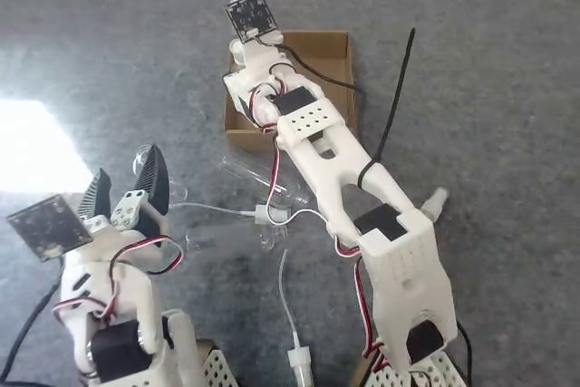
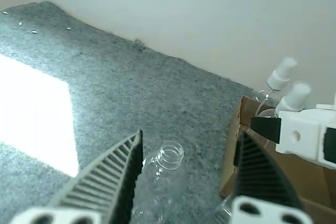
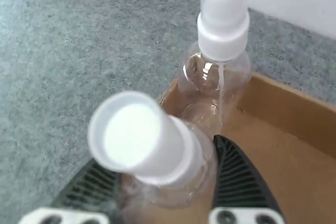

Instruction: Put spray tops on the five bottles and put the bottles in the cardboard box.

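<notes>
two bottles with white spray tops are at the cardboard box (image 3: 286, 124): one capped bottle (image 3: 218, 72) stands upright inside the box by its wall, and the right gripper (image 3: 163, 182) is closed around a second capped bottle (image 3: 149, 150), holding it just beside the first; whether this one touches the box floor cannot be told; in the high view the right arm (image 1: 344, 169) stretches across the grey worktop (image 1: 507, 88) to the box on its far side; the left gripper (image 2: 191, 137) has its jaws spread wide and grips nothing, low over an uncapped clear bottle (image 2: 169, 155) that rests on the worktop with its open neck showing between the jaws, near the box; between the two arms lie more clear bottles (image 1: 213, 240), hard to make out against the worktop, with a loose spray top (image 1: 263, 215) and its thin tube among them; another spray top (image 1: 299, 362) lies near the arm bases, and a third spray top (image 1: 437, 198) lies just beside the right arm.
</notes>
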You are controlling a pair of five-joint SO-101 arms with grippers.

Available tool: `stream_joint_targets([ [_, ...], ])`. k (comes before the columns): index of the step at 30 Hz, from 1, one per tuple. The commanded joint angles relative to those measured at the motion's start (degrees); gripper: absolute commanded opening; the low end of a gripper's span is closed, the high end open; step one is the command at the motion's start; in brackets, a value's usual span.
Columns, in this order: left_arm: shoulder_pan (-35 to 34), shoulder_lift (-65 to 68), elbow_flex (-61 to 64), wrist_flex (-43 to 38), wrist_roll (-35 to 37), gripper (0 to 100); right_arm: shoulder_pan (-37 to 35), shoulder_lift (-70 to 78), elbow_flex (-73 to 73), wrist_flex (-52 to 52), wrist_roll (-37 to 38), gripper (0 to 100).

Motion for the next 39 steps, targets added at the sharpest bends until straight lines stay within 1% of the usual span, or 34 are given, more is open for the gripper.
stream_joint_targets([
  [1, -0.18, -0.79, -0.57, -1.32, 0.53, 27, -0.48, -2.77, -3.43, 2.51, -0.53, 8.5],
  [4, -0.18, -0.79, -0.57, -1.32, 0.53, 27, -0.48, -2.77, -4.22, 3.74, -0.53, 8.5],
  [16, -0.09, -0.79, -0.57, -1.32, 0.53, 27, -0.66, -2.51, -11.34, 14.55, -0.53, 8.5],
  [33, -0.09, -0.79, -0.57, -1.32, 0.53, 27, -2.33, -0.04, -11.34, 13.14, -0.53, 8.7],
  [35, -0.09, -0.79, -0.57, -1.32, 0.53, 27, -2.68, 0.48, -11.34, 12.79, -0.53, 11.8],
  [39, -0.09, -0.79, -0.57, -1.32, 0.53, 27, -2.95, 0.57, -11.34, 13.23, -0.70, 22.4],
])
